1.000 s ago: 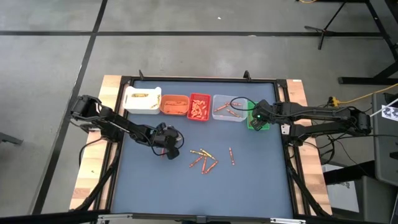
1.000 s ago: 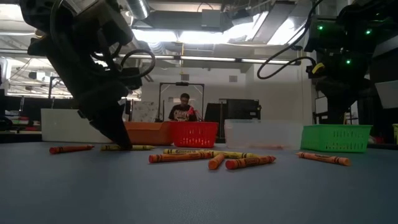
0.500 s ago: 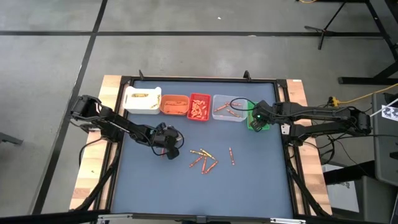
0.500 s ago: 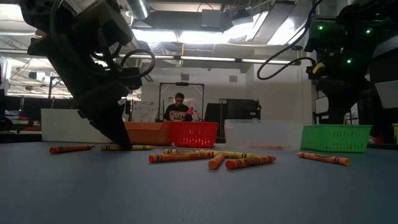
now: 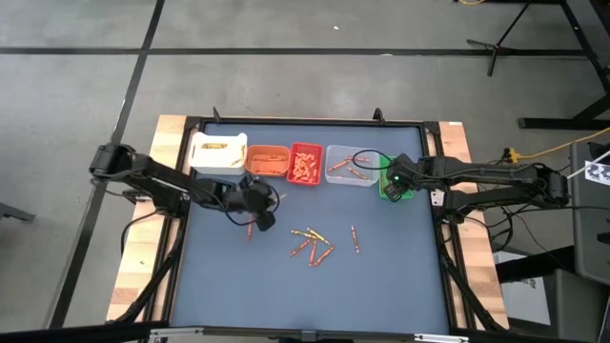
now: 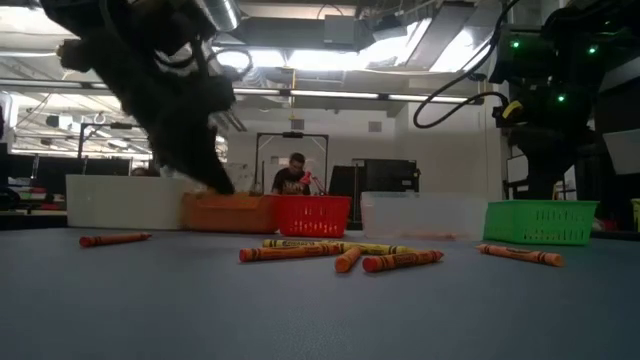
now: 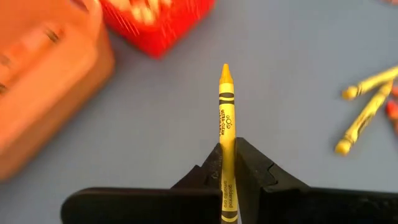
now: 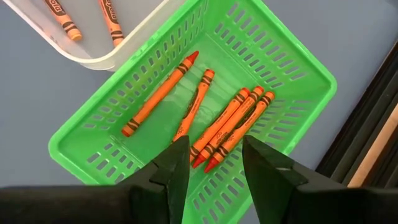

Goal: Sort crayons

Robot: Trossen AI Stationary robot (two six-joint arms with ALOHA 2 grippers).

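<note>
We see a paper-wrapped crayon, slotted glossy plastic green bin & matt blue tabletop.

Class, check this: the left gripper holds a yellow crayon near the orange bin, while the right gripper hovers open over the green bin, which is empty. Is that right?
Not quite. The green bin is not empty: the right wrist view shows five orange-red crayons lying in it. The rest stands: the left gripper holds a yellow crayon near the orange bin, and the right gripper hovers open over the green bin.
</note>
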